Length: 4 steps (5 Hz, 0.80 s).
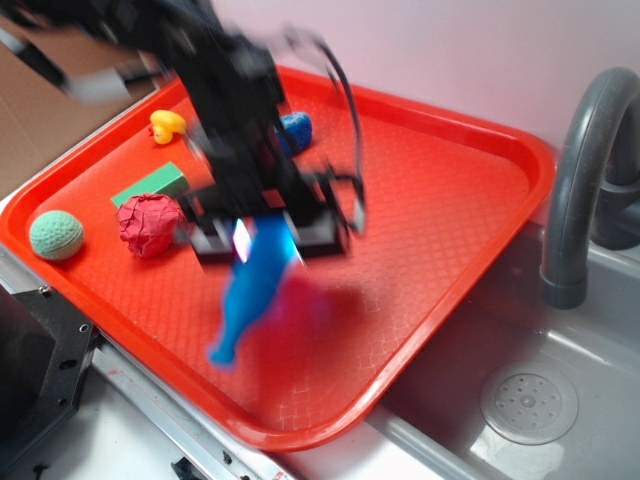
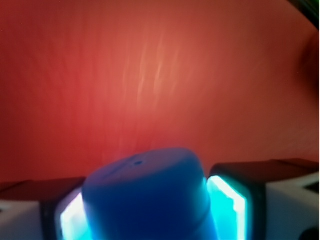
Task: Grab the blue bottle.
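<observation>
The smooth blue plastic bottle sits between the two fingers of the black gripper, its neck slanting down below the gripper over the red plastic tray. Just left of the gripper lies the crumpled red paper ball, and further left the green knitted ball. The green rectangular block lies behind the paper ball. Behind the gripper are the yellow rubber duck and the blue textured sponge. Right of the tray stand the grey sink and curved grey faucet.

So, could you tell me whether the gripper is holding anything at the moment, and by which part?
Yes: the gripper is shut on the blue bottle, clamping its wide body end between the pads, with the narrow neck hanging down over the red tray.
</observation>
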Available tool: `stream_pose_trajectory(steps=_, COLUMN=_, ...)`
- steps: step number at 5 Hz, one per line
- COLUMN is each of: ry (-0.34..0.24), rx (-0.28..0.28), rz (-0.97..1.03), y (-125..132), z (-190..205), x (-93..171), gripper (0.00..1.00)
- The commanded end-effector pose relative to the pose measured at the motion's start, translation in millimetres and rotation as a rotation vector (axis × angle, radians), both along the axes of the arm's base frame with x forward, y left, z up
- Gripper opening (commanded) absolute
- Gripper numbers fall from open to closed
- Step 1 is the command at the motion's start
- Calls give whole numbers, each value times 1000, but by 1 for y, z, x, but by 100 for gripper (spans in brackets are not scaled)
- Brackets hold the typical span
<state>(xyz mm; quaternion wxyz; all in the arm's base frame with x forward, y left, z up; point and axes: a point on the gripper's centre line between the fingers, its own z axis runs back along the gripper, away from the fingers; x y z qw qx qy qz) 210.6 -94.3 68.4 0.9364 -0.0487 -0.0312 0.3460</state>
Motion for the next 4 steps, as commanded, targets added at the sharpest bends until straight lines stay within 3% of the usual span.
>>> stream_pose_trajectory(steps=1, ry=-137, rx=-188, rz=-419, y=40, z=105, x=18, gripper=0)
stream_pose_trajectory(steps=2, ry=-213, rx=-92, rz=-554, y=58, z=140, x=9, gripper=0)
stream_pose_trajectory(steps=4, ry=-181, rx=-37, rz=-537, y=68, z=142, x=12, gripper=0)
